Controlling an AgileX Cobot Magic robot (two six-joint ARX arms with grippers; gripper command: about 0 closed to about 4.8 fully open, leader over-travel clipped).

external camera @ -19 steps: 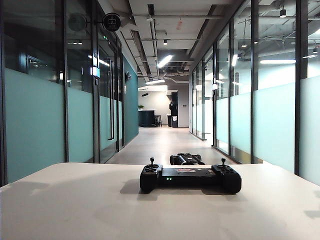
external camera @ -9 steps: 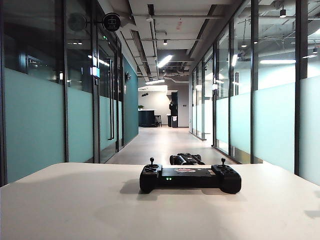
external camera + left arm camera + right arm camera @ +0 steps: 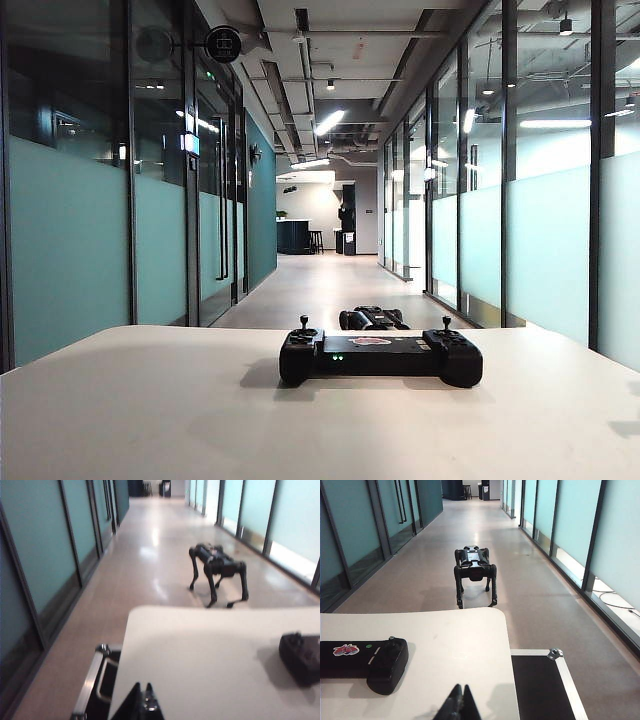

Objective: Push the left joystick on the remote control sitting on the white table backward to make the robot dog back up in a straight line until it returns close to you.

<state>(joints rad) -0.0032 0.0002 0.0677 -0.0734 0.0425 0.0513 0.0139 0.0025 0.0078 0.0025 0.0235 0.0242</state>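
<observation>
The black remote control (image 3: 380, 355) lies flat on the white table (image 3: 150, 410), green lights facing me. Its left joystick (image 3: 304, 323) stands upright and untouched. The robot dog (image 3: 372, 318) stands on the corridor floor just beyond the table's far edge. It also shows in the left wrist view (image 3: 217, 567) and the right wrist view (image 3: 474, 567). My left gripper (image 3: 142, 686) is shut and empty, high over the table, well clear of the remote control's end (image 3: 301, 657). My right gripper (image 3: 462, 686) is shut and empty, beside the remote control's other end (image 3: 365, 662). Neither gripper appears in the exterior view.
Black cases with metal edging sit beside the table on both sides (image 3: 92, 680) (image 3: 540, 685). Frosted glass walls (image 3: 70, 240) line a long corridor running away from the table. The remote control's right stick (image 3: 446, 323) also stands upright.
</observation>
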